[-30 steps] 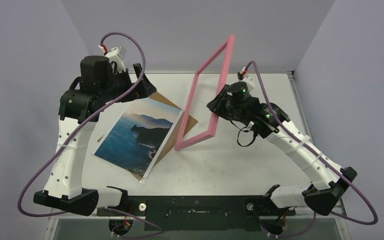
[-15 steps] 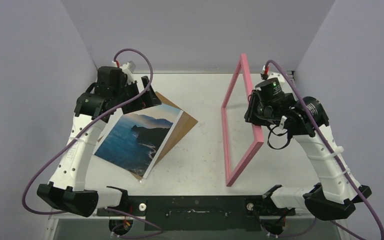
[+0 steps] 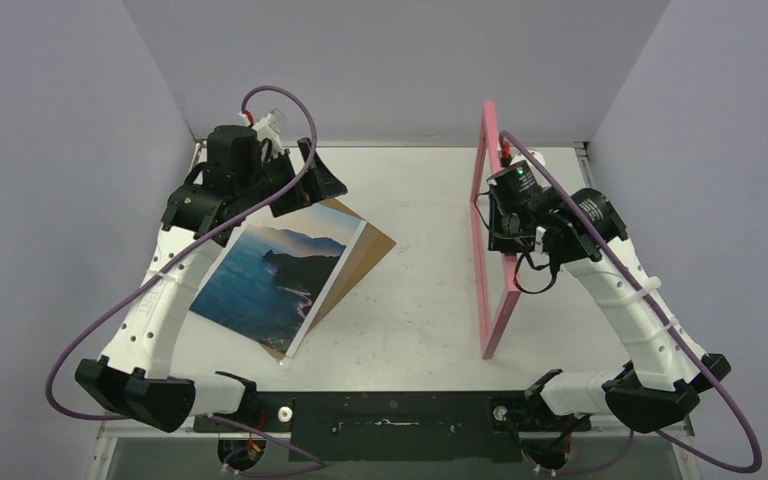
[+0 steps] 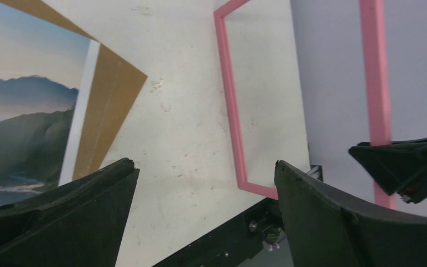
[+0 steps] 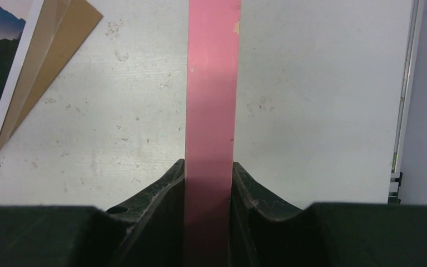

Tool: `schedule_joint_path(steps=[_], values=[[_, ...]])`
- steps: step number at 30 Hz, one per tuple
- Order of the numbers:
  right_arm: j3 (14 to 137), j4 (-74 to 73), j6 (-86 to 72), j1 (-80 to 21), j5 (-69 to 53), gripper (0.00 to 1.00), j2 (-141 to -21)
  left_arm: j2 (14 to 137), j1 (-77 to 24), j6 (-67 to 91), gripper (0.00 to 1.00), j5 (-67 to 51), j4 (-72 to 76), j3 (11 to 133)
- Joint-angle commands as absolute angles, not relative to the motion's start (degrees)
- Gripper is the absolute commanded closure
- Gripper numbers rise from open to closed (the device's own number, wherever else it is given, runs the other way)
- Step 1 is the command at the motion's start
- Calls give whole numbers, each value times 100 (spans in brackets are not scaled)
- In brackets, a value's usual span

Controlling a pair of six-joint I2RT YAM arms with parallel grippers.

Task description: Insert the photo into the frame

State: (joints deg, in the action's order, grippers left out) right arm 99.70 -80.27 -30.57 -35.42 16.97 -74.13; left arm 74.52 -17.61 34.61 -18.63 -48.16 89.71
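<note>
The photo (image 3: 272, 282), a print of blue sea and dark mountains, lies flat left of centre on a brown backing board (image 3: 364, 256). It also shows in the left wrist view (image 4: 22, 128). My right gripper (image 3: 497, 215) is shut on one long side of the pink frame (image 3: 487, 300) and holds it upright on edge, above the table's right half. In the right wrist view the pink bar (image 5: 211, 100) runs between the fingers (image 5: 161, 189). My left gripper (image 3: 312, 180) is open and empty, above the photo's far corner. The frame shows in its view (image 4: 231, 105).
The table's far edge (image 3: 390, 146) meets a lilac back wall; side walls close in left and right. A black rail (image 3: 390, 412) runs along the near edge between the arm bases. A metal strip (image 5: 408, 83) marks the table's right edge.
My right gripper has swung the frame from a tilted pose over the middle to the right, turning it edge-on and upright. My left gripper has come down and moved to the right.
</note>
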Motion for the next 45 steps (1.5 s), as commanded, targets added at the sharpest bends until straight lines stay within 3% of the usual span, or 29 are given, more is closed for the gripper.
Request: schedule_joint_path(steps=[1,6,13,22,26,41,45], values=[[9721,-7635,-2934,-3734,1770,91,-7450,7688,-2167,4342,8,-2090,-3451,8846],[9373,-7272,-3116,-3916,1669,84,-7511,8078,-2373,5000,7,-2263,-2625,8633],[9271,-6840,-3487,-4207,1478,73,-7697,8402,-2417,4957,8,-2150,-2663,8907],[9383,-6767,-3757,-4942,2462,85,-8446,8639,-2195,4652,8,-1385,-3423,9125],[9493,-6556,-3679,-4992,2679,85,-8639,8899,-1908,4703,8,-1920,-3011,9384],[8410,-4733,-2972,-5030,2105,82,-8333,10918,-2443,5836,6,-3555,-384,10045],[8507,-4767,-3038,-5020,2138,82,-8542,11292,-2435,5999,13,-3620,-562,10237]])
